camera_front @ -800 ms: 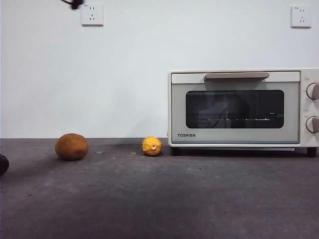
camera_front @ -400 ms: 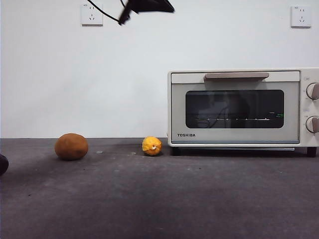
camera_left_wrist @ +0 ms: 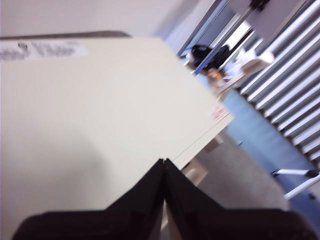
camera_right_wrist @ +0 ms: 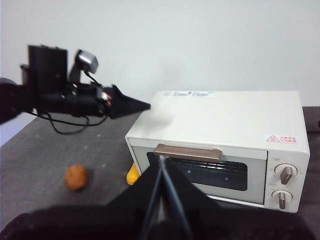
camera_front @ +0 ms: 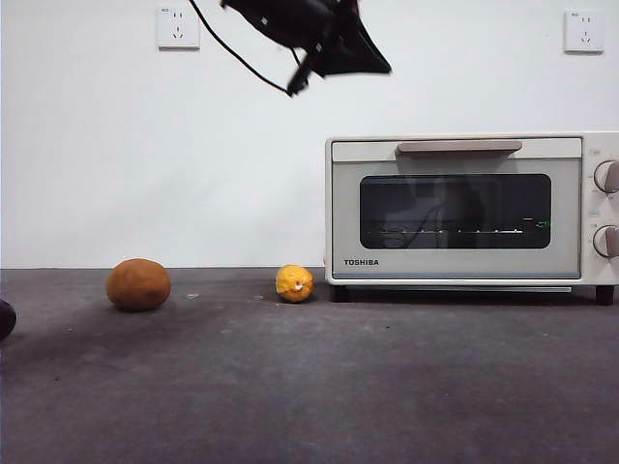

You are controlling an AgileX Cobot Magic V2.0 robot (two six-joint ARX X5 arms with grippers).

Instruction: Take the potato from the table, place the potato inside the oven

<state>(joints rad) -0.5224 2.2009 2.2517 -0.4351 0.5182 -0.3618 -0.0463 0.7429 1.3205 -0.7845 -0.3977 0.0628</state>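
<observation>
- Potato (camera_front: 138, 284) sits on the table (camera_front: 309, 387), well off to one side of the oven (camera_front: 464, 208); nothing is touching it. Also visible small in the right wrist view (camera_right_wrist: 76, 177), again on bare table.
- Oven door is closed, with the bar handle (camera_front: 458, 148) flush along its top edge. The glass shows a rack inside and no food.
- A small yellow lumpy ball (camera_front: 294, 283) lies between the potato and the oven, just beside the oven's near corner. It is not part of the job.
- Left gripper (camera_front: 372, 60) is high in the air above the oven's top corner, jaws pressed together and empty. Its own wrist view shows mostly the cream top of the oven (camera_left_wrist: 100, 115) below the closed tips (camera_left_wrist: 164, 162).
- Right gripper (camera_right_wrist: 162, 160) hangs back from the oven front, well above the handle, tips meeting, holding nothing.
- Progress, as I judge it: nothing finished yet. Potato not picked up, door not opened.
- Remaining: open the door by its handle, grasp the potato, carry it past the yellow ball, set it inside on the rack.
- The left arm's position near the oven suggests the door comes first, but that is a guess.
</observation>
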